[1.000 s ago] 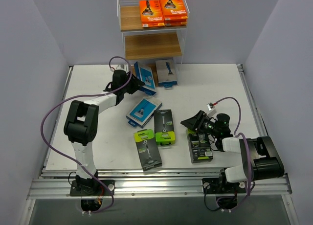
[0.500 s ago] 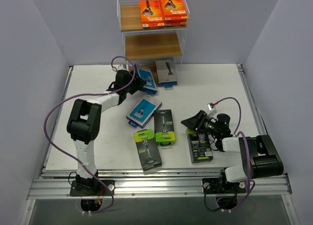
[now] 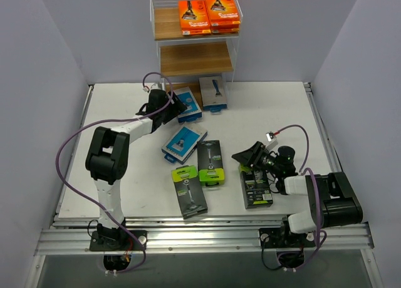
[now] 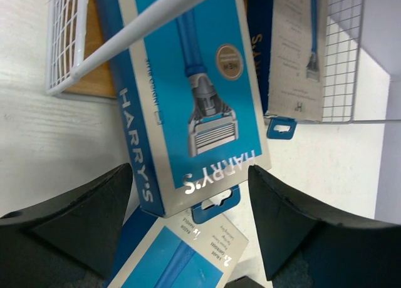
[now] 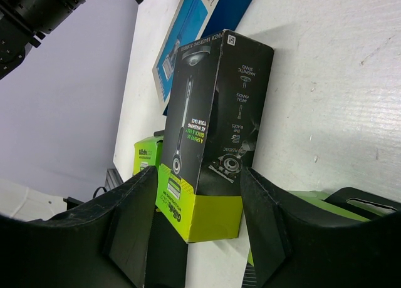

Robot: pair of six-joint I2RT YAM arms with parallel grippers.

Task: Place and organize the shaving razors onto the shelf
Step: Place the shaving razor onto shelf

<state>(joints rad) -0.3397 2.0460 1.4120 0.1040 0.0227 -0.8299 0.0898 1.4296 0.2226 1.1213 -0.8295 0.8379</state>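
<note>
Blue pack (image 4: 188, 94) no longer hangs tilted in the L jaws - it now lies flatter, its far end under the shelf (image 3: 194, 59) wire at the bottom tier, and the jaws have spread wide, one finger each side, clear of its edges. A 2nd blue pack (image 3: 213, 92) sits just beside it at the shelf foot. A 3rd (image 3: 183, 143) lies mid tabletop (image 3: 276, 106).

Handling, by my read: packs are light, flat, stiff card w/ a glossy face, so prob. slippery to a pinch on the faces. Best hold is across the short width, on the long edges near mid-length. The hang tab looks too flimsy to grab. They are thin, so a pack lying flat needs a low approach, or a tilt up first.

L arm (image 3: 135, 128) is stretched far fwd, wrist low and angled toward the shelf foot. R arm (image 3: 313, 194) is folded close to its base, wrist aimed left over the black/lime packs (image 3: 210, 163). R jaws are about half spread and hold nothing; in the wrist view one pack (image 5: 213, 125) lies framed between them, on the tabletop ahead.

Orange packs (image 3: 208, 14) are stacked on the top tier; mid tier is bare board.
</note>
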